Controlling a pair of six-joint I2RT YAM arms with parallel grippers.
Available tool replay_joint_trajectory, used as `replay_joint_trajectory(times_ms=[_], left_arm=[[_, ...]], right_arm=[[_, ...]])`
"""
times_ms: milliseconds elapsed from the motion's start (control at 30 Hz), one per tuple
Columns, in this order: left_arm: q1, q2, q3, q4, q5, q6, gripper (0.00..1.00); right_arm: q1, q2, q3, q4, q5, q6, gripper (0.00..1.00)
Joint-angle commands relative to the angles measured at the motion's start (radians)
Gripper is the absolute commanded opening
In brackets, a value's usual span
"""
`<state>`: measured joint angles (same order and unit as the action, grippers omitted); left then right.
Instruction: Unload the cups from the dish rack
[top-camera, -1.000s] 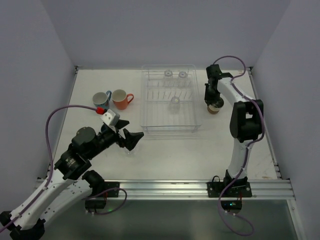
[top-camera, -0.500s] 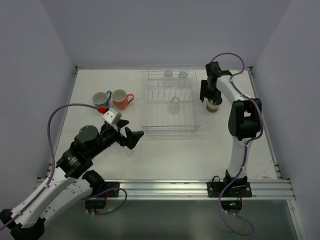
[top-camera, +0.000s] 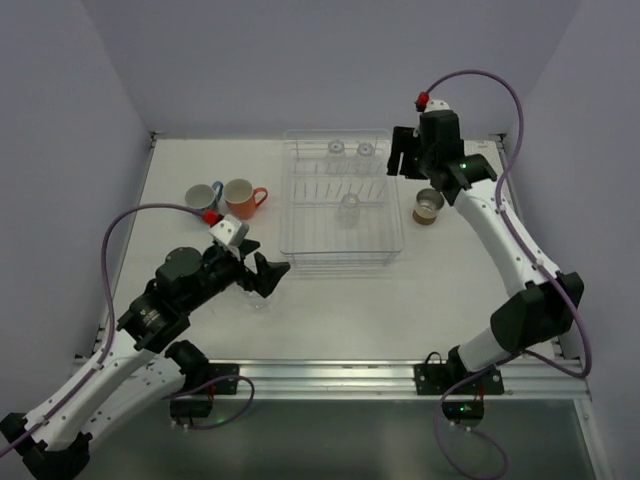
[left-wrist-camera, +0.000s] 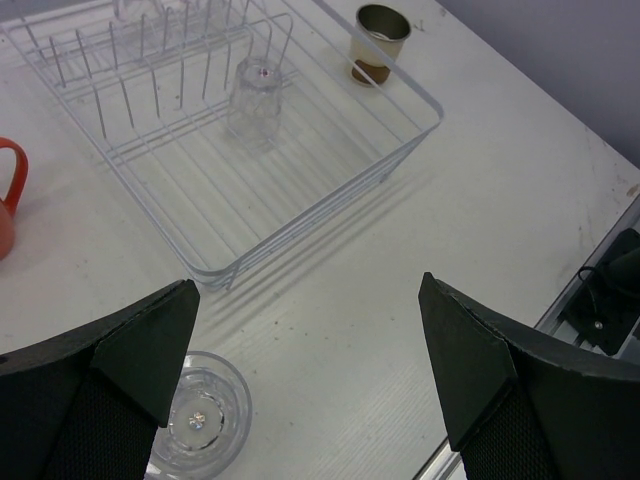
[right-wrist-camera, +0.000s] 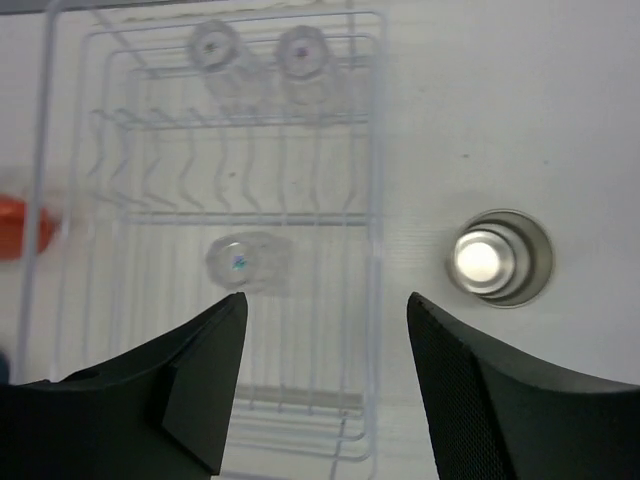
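The dish rack (top-camera: 340, 262) stands mid-table with three clear tumblers upside down in it: two at the back (top-camera: 337, 147) (top-camera: 366, 150) and one in the middle (top-camera: 349, 207). A brown cup (top-camera: 428, 206) stands upright on the table right of the rack. My right gripper (top-camera: 408, 165) hangs open and empty above the rack's right rim (right-wrist-camera: 378, 150), clear of the brown cup (right-wrist-camera: 500, 257). My left gripper (top-camera: 268, 277) is open high over the table, in front of the rack. A clear tumbler (left-wrist-camera: 205, 420) stands below its left finger, not held.
A blue mug (top-camera: 203, 197) and an orange mug (top-camera: 241, 198) stand side by side on the table left of the rack. The walls close in at the back and on both sides.
My right gripper has opened, let go of the brown cup on the table, and risen up and back toward the rack's far right corner. The left arm has barely shifted.
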<state>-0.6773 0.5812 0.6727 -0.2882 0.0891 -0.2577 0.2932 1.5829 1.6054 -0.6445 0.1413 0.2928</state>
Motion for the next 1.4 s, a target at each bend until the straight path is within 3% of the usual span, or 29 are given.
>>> replay_joint_trajectory(times_ms=[0,100,367,500,633,833,1067,1367], left_arm=[[0.013,0.017,0.018,0.011,0.003,0.020,1.00],[0.024,0.034,0.018,0.011,0.017,0.018,1.00],[0.054,0.089,0.018,0.030,0.041,0.000,1.00],[0.061,0.195,0.089,0.049,0.066,-0.047,1.00],[0.053,0.397,0.220,0.076,0.071,-0.101,0.99],[-0.044,0.730,0.464,0.066,-0.083,-0.146,0.99],[-0.146,1.084,0.754,0.011,-0.356,-0.074,0.99],[-0.159,1.384,0.973,-0.026,-0.518,0.024,0.99]], right_arm=[[0.116,-0.040,-0.131,0.169,-0.038,0.041,0.69],[0.161,-0.002,-0.185,0.244,-0.051,0.074,0.78],[0.208,0.083,-0.234,0.305,-0.057,0.086,0.80],[0.210,-0.084,-0.358,0.387,-0.051,0.114,0.78],[0.210,-0.290,-0.462,0.460,-0.063,0.135,0.74],[0.208,-0.614,-0.671,0.477,0.000,0.207,0.67],[0.195,-0.881,-0.831,0.460,0.054,0.224,0.66],[0.190,-1.012,-0.910,0.459,0.041,0.243,0.65]])
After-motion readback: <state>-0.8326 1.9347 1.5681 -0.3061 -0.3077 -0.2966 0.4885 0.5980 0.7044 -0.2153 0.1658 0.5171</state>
